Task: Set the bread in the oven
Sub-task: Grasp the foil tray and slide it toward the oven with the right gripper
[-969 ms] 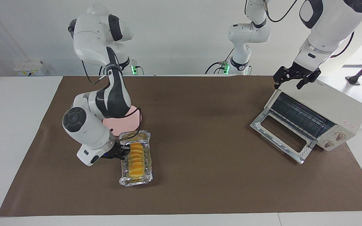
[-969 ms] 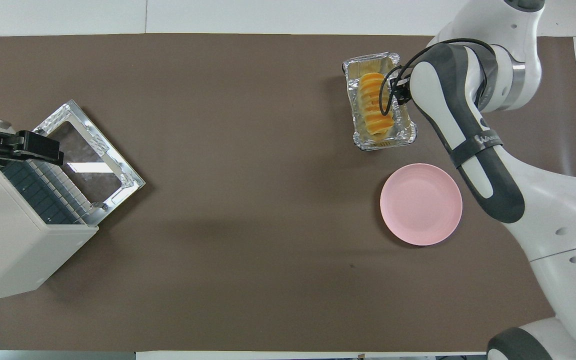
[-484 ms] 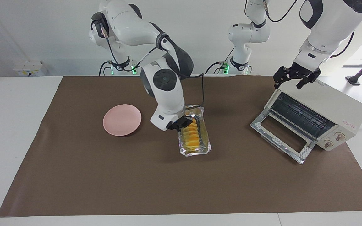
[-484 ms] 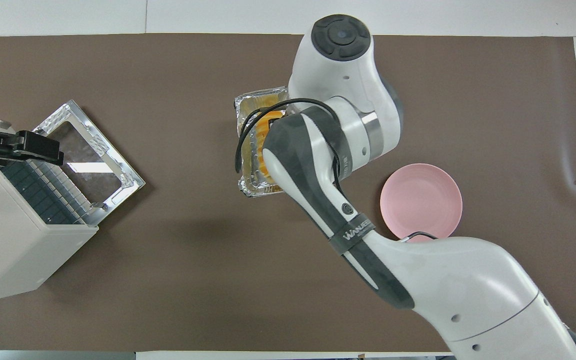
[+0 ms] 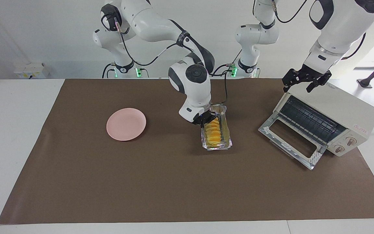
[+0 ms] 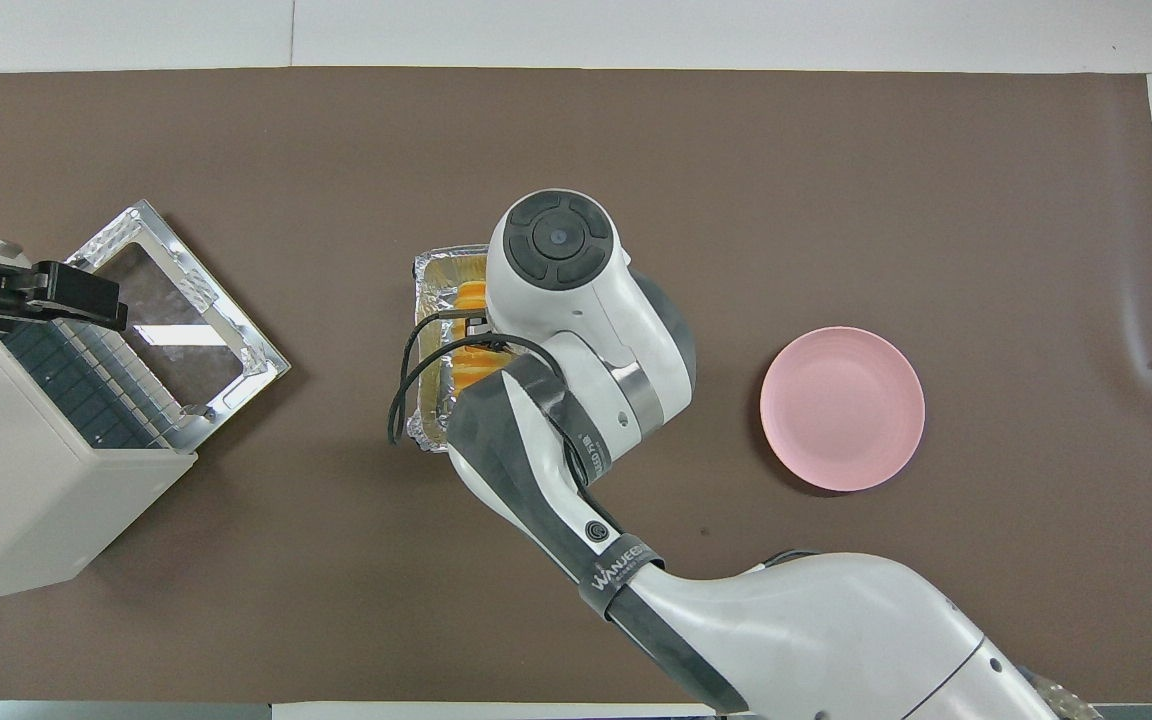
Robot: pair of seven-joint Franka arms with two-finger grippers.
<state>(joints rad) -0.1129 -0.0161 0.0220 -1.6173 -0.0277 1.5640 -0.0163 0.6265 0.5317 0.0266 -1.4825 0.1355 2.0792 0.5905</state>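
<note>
The surface [image 5: 76, 182] under its brown mat carries everything I care about. The oven [image 5: 346, 113] sits at the left arm's end, its drop door [image 5: 291, 143] already hanging open with the rack exposed. My left claw [image 5: 305, 81] hangs over the oven's top corner nearest the robots, spread wide and holding nothing; that arm is just waiting.

The big change in the last second is the tray: the foil tray [image 5: 224, 144] has travelled from the right arm's end, where it lay just beside the pink plate [image 5: 126, 124], to roughly the middle of the surface, well apart from the plate now. My right claw [image 5: 206, 119] is pressed together on the tray's rim at the middle of its long side facing the plate, carrying it along. The bread [image 5: 213, 131] rides inside the tray, upright in its row, undisturbed.

I judge the transfer about halfway done: setting the tray down on the middle of the mat is next, and the tray must line up with the slanted oven mouth.
</note>
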